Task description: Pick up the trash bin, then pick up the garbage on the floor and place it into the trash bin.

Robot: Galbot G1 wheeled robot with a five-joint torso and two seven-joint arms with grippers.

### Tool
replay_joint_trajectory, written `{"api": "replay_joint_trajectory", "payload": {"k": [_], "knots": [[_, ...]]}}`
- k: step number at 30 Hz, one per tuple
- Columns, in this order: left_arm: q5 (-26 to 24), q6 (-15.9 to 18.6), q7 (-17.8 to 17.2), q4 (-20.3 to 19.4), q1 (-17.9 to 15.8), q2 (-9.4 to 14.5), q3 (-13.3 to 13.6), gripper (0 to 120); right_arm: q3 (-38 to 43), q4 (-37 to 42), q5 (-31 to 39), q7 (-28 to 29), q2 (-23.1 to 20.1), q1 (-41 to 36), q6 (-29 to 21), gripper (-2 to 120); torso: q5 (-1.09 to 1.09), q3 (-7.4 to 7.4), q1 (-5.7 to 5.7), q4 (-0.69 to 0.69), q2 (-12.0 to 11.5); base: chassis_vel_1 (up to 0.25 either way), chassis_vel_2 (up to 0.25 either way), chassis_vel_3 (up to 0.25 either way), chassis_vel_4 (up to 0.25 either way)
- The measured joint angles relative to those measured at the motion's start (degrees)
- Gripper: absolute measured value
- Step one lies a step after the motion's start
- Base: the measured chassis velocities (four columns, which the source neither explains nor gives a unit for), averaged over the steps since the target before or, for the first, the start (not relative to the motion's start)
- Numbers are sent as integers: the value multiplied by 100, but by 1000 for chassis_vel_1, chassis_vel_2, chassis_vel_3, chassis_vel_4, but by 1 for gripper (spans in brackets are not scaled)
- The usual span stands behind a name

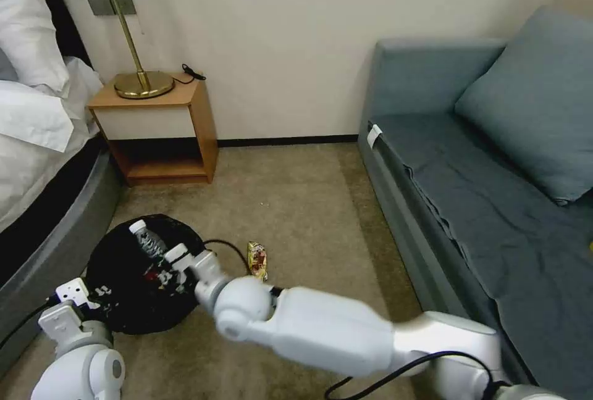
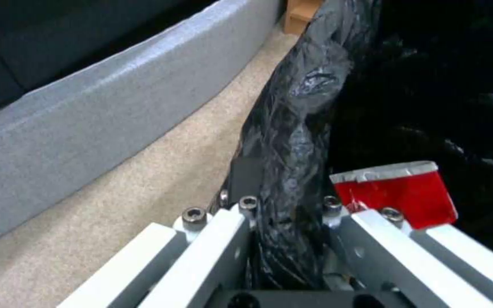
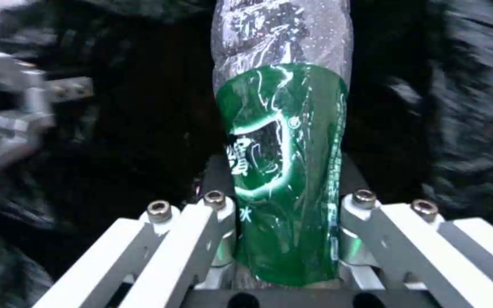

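The trash bin (image 1: 133,276) hangs pinched at its rim by the left gripper (image 2: 289,205); the right gripper (image 3: 283,201) jaws are letting go of the bottle (image 3: 283,171) over it.

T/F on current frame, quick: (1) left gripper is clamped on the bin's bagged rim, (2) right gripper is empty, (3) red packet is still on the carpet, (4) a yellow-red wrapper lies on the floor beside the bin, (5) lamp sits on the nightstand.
1. True. The left gripper is shut on the bag-covered rim of the trash bin.
2. False. The right gripper is letting go of the bottle over the bin's opening.
3. False. The red packet lies inside the bin.
4. True. The wrapper lies on the carpet, apart from the bin.
5. True. The lamp stands on the nightstand.
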Motion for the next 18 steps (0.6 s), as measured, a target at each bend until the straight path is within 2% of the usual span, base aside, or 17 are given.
{"api": "replay_joint_trajectory", "payload": {"k": [3,6,8,10,12,13,15,17,18], "knots": [[18,0,1,-27,7,0,9,3,-18,8,3,16,34,-10,-11,30,0,0,0,0,0,0,0,0,0],[29,-1,5,-43,5,0,28,3,-8,67,-1,17,10,3,-19,45,0,0,0,-1,0,0,0,0,0],[30,-1,5,-43,6,0,31,3,-3,83,-1,15,-3,8,-21,48,0,0,0,-1,0,0,0,0,0],[32,-1,6,-44,11,0,30,3,12,128,-3,0,-55,15,-25,57,1,0,0,-1,0,0,0,0,0],[32,-1,7,-44,12,0,28,3,15,141,-5,-5,-74,16,-26,61,1,0,0,-1,0,0,0,0,0],[33,-1,9,-46,15,0,24,3,19,155,-7,-15,-94,16,-29,70,0,0,0,-1,0,0,0,0,0],[32,-1,9,-48,15,0,23,3,22,158,-8,-19,-101,16,-30,72,1,0,0,-2,0,0,0,0,0],[32,-1,13,-69,25,0,23,3,38,168,-13,-49,-130,15,-35,85,1,0,0,-1,0,0,0,0,0],[32,-2,13,-71,27,0,23,3,38,169,-16,-64,-135,15,-37,86,1,0,0,-2,0,0,0,0,0]]}}
